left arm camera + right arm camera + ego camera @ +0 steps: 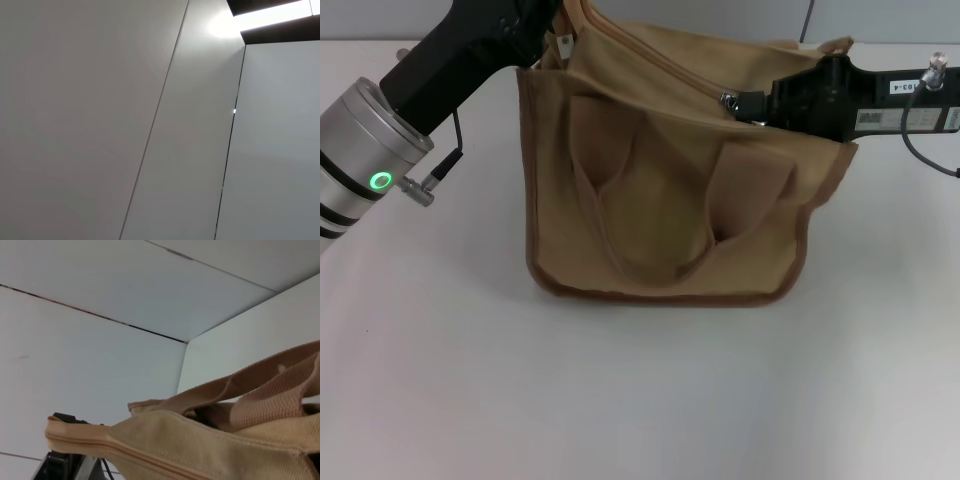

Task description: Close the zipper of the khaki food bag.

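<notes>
The khaki food bag (660,200) stands mid-table with its handles hanging down the front. The zipper (660,60) runs across its top panel, and its silver pull tab (729,99) sits near the bag's right end. My right gripper (745,104) reaches in from the right and is closing on the pull tab. My left gripper (558,35) is shut on the bag's top left end. The right wrist view shows the zipper (100,442) running along the bag (210,445) to the left gripper (62,418), with its teeth meshed. The left wrist view shows wall and a bright ceiling light.
The white table (640,400) spreads in front of and beside the bag. My left arm's silver forearm (360,150) with a green light crosses the table's left side. A cable (930,160) hangs from the right arm.
</notes>
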Robot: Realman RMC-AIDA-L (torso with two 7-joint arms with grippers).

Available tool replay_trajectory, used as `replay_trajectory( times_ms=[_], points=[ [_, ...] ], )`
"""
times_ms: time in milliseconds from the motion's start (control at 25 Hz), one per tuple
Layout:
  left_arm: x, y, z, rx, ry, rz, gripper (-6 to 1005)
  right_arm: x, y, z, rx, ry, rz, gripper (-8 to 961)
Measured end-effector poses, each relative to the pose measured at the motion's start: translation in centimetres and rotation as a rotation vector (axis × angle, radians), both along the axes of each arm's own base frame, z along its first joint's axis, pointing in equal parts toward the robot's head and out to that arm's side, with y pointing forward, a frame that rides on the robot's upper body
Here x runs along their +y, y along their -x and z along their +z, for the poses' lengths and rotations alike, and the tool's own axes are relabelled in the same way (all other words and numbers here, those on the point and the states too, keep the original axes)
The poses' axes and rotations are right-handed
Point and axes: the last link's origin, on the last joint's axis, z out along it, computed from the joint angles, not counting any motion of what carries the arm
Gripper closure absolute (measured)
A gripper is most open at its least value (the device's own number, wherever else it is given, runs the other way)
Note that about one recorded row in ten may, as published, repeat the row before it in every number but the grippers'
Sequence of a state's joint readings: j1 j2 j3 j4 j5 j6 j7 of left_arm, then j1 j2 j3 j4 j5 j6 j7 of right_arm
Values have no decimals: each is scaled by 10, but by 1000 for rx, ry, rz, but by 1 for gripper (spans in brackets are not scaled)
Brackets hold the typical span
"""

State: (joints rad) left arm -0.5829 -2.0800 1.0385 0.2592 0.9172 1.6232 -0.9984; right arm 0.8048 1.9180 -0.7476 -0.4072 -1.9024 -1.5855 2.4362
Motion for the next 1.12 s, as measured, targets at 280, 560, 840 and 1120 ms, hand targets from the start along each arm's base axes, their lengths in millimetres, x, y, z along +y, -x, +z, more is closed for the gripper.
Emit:
replay_trajectory(
  times_ms=[280, 560, 840, 1120],
  points=[
    [0, 0, 0, 0, -1, 1, 855, -1, 1, 0, -1, 3, 14, 912],
    [1, 2, 1, 0, -6, 9, 852, -2, -4, 4, -1, -9, 10, 941],
    [0, 6, 4, -13, -23, 33, 849, -8, -20, 18, 1, -50, -6, 930],
    [0, 8, 4, -12, -30, 44, 845, -16, -35, 33, 31, -78, -33, 919]
  ],
)
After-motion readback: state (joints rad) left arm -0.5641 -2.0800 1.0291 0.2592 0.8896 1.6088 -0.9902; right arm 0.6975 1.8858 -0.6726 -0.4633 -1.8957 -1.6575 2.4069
